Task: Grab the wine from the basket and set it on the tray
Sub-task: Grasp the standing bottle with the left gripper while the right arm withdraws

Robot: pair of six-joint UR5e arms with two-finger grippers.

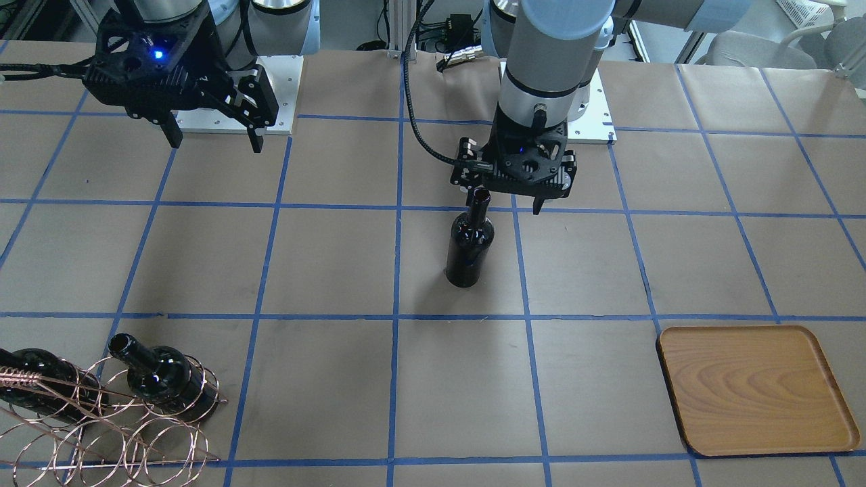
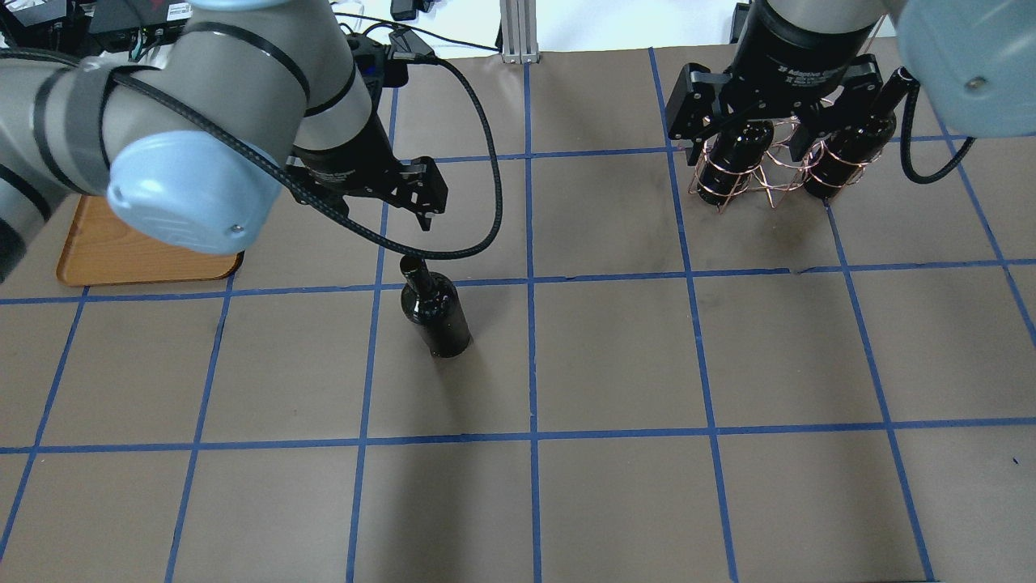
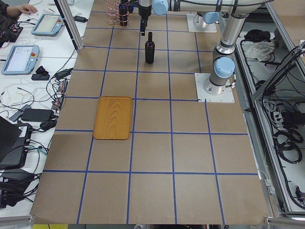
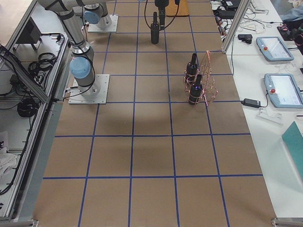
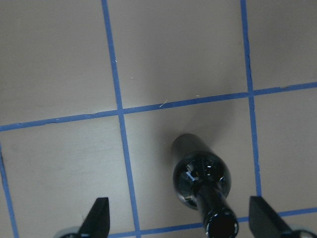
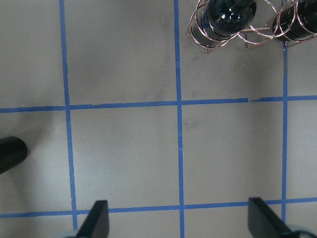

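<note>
One black wine bottle [image 1: 469, 243] stands upright on the table's middle, also in the overhead view [image 2: 433, 308] and the left wrist view [image 5: 203, 178]. My left gripper [image 1: 504, 201] is open right over its neck. In the wrist view the bottle's mouth lies between the fingers, nearer the right one, and nothing is gripped. Two more bottles [image 1: 166, 375] [image 1: 34, 385] lie in the copper wire basket [image 1: 101, 419]. My right gripper [image 1: 216, 141] is open and empty, high above the table on the robot's side of the basket [image 2: 769, 174]. The wooden tray [image 1: 754, 389] is bare.
The table is covered in brown paper with a blue tape grid. The tray [image 2: 121, 251] is partly hidden under my left arm in the overhead view. The arms' white base plates [image 1: 270, 95] sit at the robot's edge. Operator desks with pendants [image 3: 19, 57] line the far side.
</note>
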